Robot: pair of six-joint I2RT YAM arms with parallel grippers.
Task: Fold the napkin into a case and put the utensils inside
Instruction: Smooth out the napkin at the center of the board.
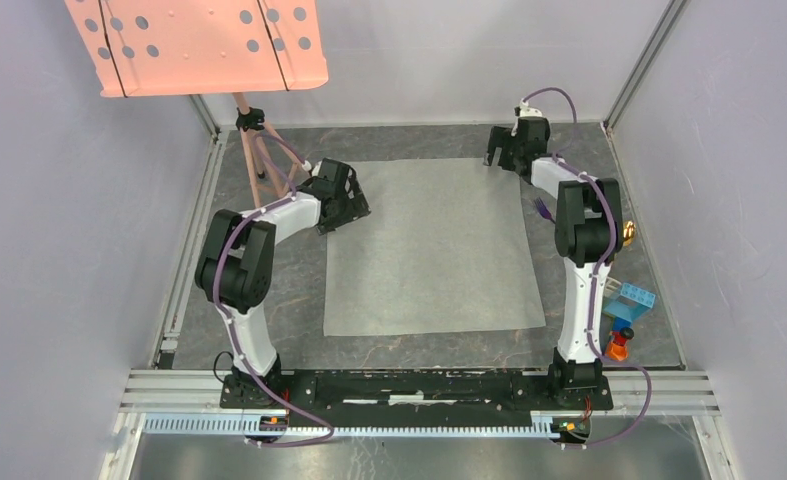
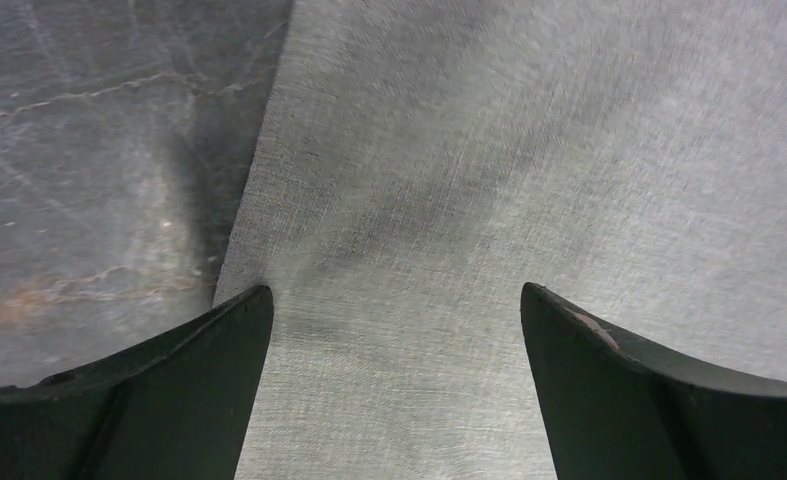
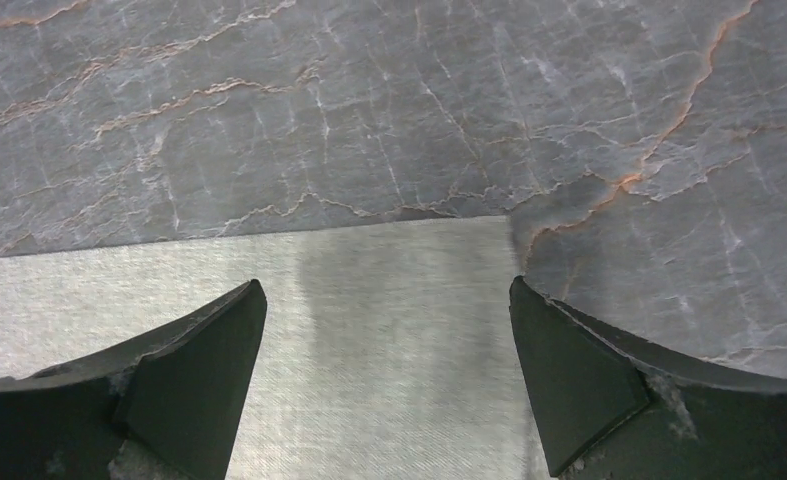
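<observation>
Starting at the near edge, where both arms are bolted: the toy blocks (image 1: 631, 300) sit off to the right by the right arm's base, out of play. Just beyond, the napkin (image 1: 434, 250) lies flat and unfolded in the middle of the table (image 1: 419, 352). It is close to square with no real long axis to speak of, and its edges run square to the table. No case yet, so this looks like the very start of the fold. Moving up the right side, the purple fork (image 1: 542, 208) lies just off the napkin's right edge, half tucked behind the right arm. The spoon (image 1: 628, 232) shows only its gold bowl further right, well apart from the cloth. Now the left gripper (image 1: 347, 212): it sits over the napkin's left edge, short of the far-left corner. Its wrist view has the jaws spread wide, the left finger (image 2: 169, 400) right at the cloth's border and the other finger on the weave. It holds nothing, and whether the tips press the cloth I cannot tell. Farthest out, the right gripper (image 1: 502, 155) hovers at the far-right corner, jaws just as wide and empty. Its wrist view puts that corner between the fingers, close to the right one (image 3: 589, 390). So the cloth spreads nearward and inward from both grippers, and the right one looks better lined up on a corner. The next move likely hangs on pinching that far edge cleanly. Beyond it all, the pink perforated panel (image 1: 199, 40) stands on its stand at far left.
</observation>
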